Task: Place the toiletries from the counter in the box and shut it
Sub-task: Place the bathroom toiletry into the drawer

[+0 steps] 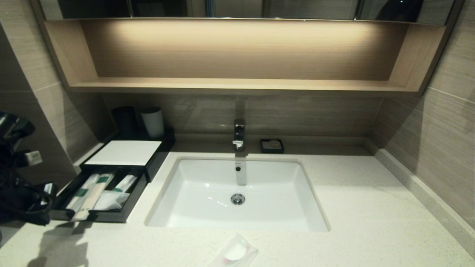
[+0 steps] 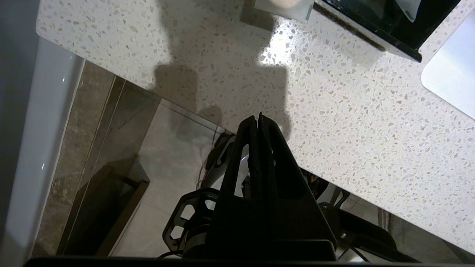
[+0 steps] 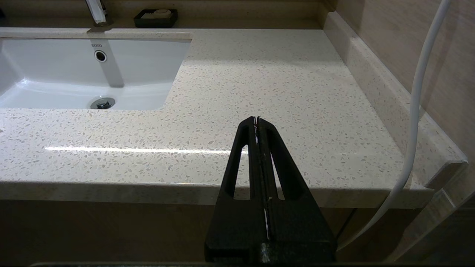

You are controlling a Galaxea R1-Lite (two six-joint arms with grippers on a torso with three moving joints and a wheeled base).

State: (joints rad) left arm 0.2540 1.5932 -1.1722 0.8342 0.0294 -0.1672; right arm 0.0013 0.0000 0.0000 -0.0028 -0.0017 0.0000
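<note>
The black box with a flat white top [image 1: 124, 152] stands at the counter's [image 1: 371, 207] left, and its drawer tray [image 1: 128, 207] is pulled out. Long whitish packets with green ends [image 1: 89, 189] and a clear wrapped item [image 1: 107, 200] lie in the tray. One packet's end [image 1: 79, 216] hangs over the tray's front rim. The small square sachet with a white disc [image 1: 235, 253] lies on the counter in front of the sink. My left gripper [image 2: 258, 116] is shut and empty, above the counter's front edge near the tray's corner [image 2: 371, 27]. My right gripper [image 3: 256, 118] is shut and empty, over the counter's front edge right of the sink.
The white sink basin [image 1: 237, 218] with a faucet [image 1: 239, 135] sits mid-counter. A small black dish [image 1: 272, 145] stands behind it. A black cup [image 1: 124, 120] and a white cup [image 1: 153, 121] stand behind the box. A white cable [image 3: 415, 111] hangs by the right wall.
</note>
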